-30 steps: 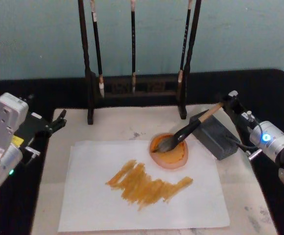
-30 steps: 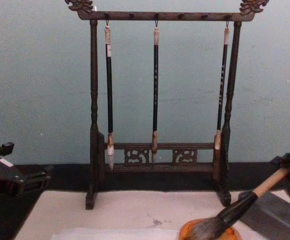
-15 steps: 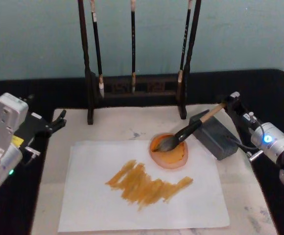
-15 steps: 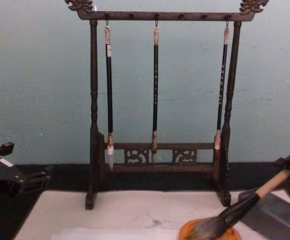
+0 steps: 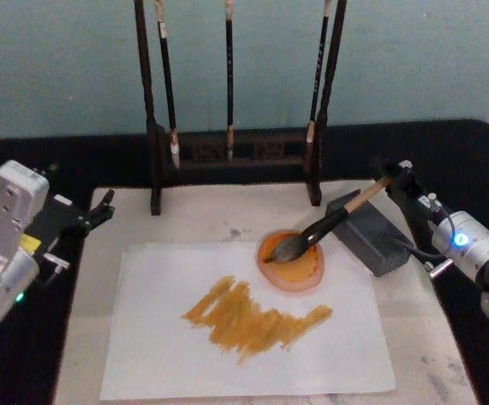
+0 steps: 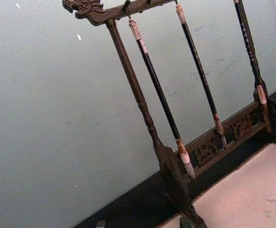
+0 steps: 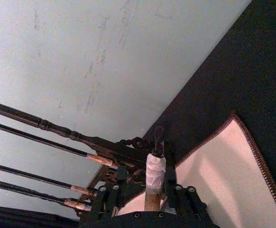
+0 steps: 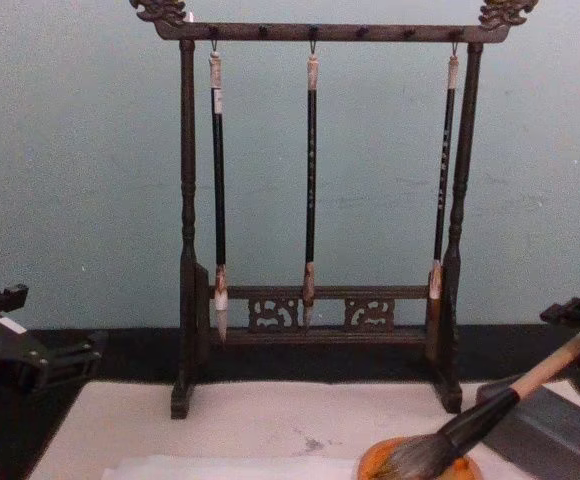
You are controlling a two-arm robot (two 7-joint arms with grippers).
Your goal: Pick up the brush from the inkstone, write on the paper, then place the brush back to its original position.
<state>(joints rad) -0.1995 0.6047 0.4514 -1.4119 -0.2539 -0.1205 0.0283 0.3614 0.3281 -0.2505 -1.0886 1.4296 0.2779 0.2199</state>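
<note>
Jaws of the right gripper stand spread around the end of the brush; left gripper parked at left.

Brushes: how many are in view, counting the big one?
4. On the rack hang the left thin brush, middle thin brush and right thin brush. The brush lies bristles in the orange dish, handle over the inkstone, end at the right tool. Left tool parked far left.
</note>
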